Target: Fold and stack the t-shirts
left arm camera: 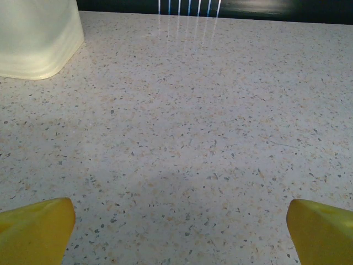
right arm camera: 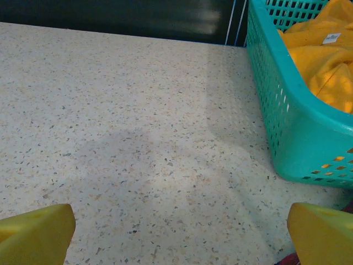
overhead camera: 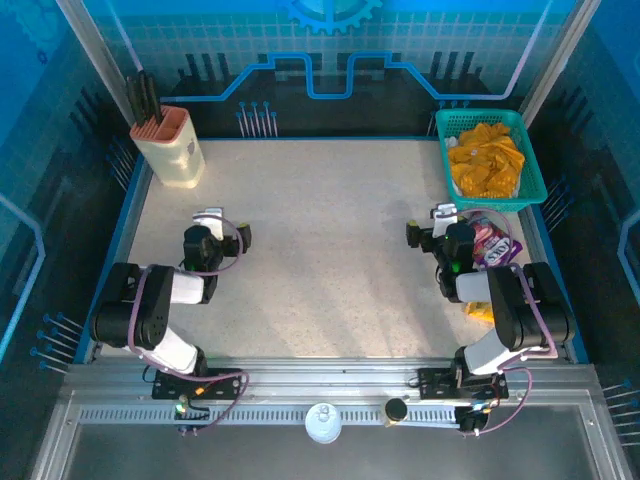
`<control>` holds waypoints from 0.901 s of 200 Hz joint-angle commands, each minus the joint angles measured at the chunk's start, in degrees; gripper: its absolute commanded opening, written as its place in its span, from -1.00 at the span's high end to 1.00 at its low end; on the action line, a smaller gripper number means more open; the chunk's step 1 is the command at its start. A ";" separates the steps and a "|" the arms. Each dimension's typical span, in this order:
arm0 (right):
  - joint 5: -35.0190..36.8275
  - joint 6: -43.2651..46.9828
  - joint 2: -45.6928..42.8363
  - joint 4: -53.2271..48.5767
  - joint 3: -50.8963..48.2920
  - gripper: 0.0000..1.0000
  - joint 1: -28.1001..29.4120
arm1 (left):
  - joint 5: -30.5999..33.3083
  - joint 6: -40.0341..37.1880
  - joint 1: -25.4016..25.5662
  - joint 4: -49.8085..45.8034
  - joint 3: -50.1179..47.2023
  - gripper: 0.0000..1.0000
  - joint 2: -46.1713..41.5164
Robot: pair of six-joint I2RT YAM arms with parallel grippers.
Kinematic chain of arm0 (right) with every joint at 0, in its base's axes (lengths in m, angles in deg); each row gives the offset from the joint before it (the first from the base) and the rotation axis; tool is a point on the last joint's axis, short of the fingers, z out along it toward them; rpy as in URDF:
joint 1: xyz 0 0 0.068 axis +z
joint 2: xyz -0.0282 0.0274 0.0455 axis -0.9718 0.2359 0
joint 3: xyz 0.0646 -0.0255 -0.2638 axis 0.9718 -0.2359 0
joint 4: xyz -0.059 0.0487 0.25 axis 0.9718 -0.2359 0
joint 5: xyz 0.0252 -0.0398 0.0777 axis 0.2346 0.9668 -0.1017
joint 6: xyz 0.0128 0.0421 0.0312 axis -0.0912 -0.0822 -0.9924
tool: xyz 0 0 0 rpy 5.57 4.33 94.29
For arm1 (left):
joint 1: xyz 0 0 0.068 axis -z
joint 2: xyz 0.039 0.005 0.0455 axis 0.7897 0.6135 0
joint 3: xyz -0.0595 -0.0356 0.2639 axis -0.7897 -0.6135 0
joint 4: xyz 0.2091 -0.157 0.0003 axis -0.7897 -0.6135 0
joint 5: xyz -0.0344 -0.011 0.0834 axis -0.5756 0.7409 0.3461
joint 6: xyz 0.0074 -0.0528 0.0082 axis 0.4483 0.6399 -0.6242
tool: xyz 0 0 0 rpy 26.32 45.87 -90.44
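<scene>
A mustard-orange t-shirt (overhead camera: 486, 160) lies crumpled in the teal basket (overhead camera: 528, 178) at the back right of the table. A small patch of pale cloth (overhead camera: 453, 143) shows at the basket's back left corner; I cannot tell if it is the second t-shirt. My right gripper (overhead camera: 440, 220) hovers low just in front of the basket and to its left, open and holding nothing. In the right wrist view the gripper (right arm camera: 179, 234) faces bare table, with the basket (right arm camera: 287, 132) and orange t-shirt (right arm camera: 325, 63) at the right. My left gripper (overhead camera: 212, 222) (left arm camera: 179, 232) stands open over bare table.
A cream knife holder (overhead camera: 170, 148) (left arm camera: 33, 38) stands at the back left, ahead of the left gripper. A purple packet (overhead camera: 490, 242) lies beside the right gripper, and a yellow packet (overhead camera: 480, 312) lies by the right arm. The speckled tabletop (overhead camera: 330, 250) spreads between the arms.
</scene>
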 commanded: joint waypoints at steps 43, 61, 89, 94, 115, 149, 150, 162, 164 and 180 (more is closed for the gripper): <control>-0.38 -0.43 -0.22 1.02 -0.12 -0.99 -0.47 | -0.56 -0.21 0.34 1.51 0.80 -0.99 -0.41; -0.38 -0.45 -0.22 0.83 -0.04 -0.99 -0.47 | -0.65 -0.21 0.34 1.44 0.78 -0.99 -0.39; -0.55 -0.53 -0.27 0.64 0.10 -0.99 -0.54 | -0.61 -0.14 0.33 1.41 0.89 -0.99 -0.40; -0.56 -0.56 -0.22 0.59 0.02 -0.99 -0.55 | -0.73 -0.08 0.34 1.37 0.83 -0.99 -0.41; -0.56 -0.61 -0.23 0.48 0.11 -0.99 -0.58 | -0.82 0.03 0.25 1.40 0.87 -0.99 -0.37; -0.55 -0.62 -0.23 0.48 0.11 -0.99 -0.65 | -0.73 0.05 0.17 1.41 0.85 -0.99 -0.41; -0.55 -0.61 -0.23 0.48 0.11 -0.99 -0.60 | -0.74 0.05 0.17 1.42 0.87 -0.99 -0.41; -0.56 -0.61 -0.23 0.48 0.05 -0.99 -0.65 | -0.75 0.01 0.17 1.37 0.87 -0.99 -0.42; -0.56 -0.63 -0.22 0.53 0.09 -0.99 -0.65 | -0.71 0.02 0.17 1.34 0.84 -0.99 -0.39; -0.55 -0.56 -0.31 0.72 -0.04 -0.99 -0.64 | -0.78 0.03 0.17 1.42 0.89 -0.99 -0.42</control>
